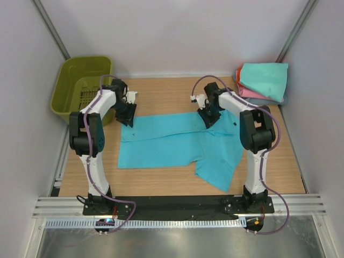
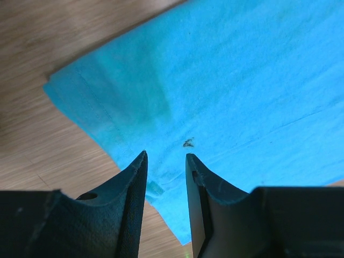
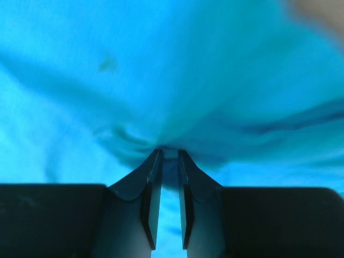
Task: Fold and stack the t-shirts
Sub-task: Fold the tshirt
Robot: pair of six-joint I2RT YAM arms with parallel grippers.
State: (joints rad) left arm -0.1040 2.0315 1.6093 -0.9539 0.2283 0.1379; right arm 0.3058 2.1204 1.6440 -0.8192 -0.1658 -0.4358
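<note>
A bright turquoise-blue t-shirt lies spread on the wooden table, one sleeve pointing toward the near right. My left gripper is at the shirt's far left corner. In the left wrist view its jaws are open, with the shirt's hemmed corner lying under the gap. My right gripper is on the shirt, in from its far edge. In the right wrist view its jaws are nearly closed, pinching a fold of the turquoise cloth, and wrinkles radiate from the tips.
A stack of folded shirts sits at the back right corner, mint-teal on top of pink. An olive-green slotted basket stands at the back left. White walls enclose the table.
</note>
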